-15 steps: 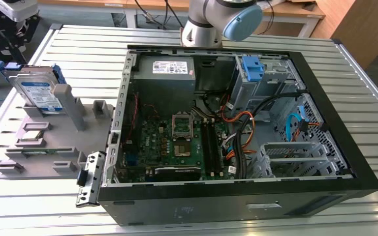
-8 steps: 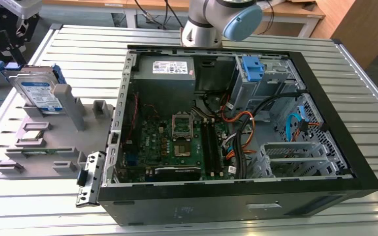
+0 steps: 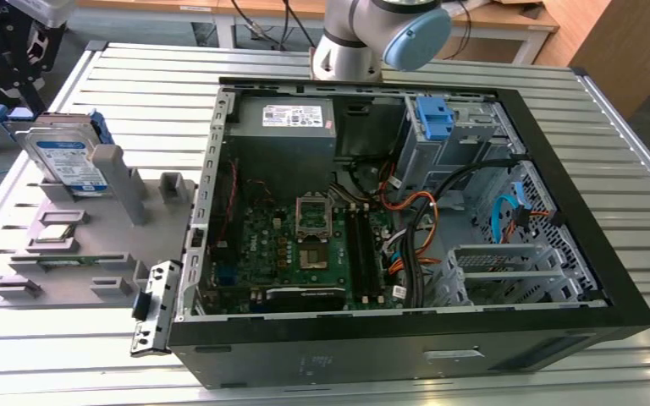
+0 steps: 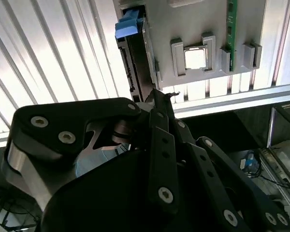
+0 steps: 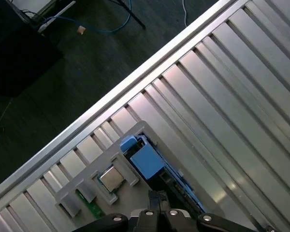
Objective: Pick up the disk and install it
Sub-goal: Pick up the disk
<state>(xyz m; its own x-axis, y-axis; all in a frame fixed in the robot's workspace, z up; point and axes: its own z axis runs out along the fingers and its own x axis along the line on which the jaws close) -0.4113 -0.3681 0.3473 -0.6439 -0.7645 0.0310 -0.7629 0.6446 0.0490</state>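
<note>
While hovering just above the disk [image 3: 48, 139], holds nothing, with gripper [image 5: 157, 197] fingertips pressed together. Stands upright in the grey holder [image 3: 122, 245], toward the exterior view's left of the computer case [image 3: 415, 338], white-and-blue label [image 3: 77, 169] print unreadable.
</note>
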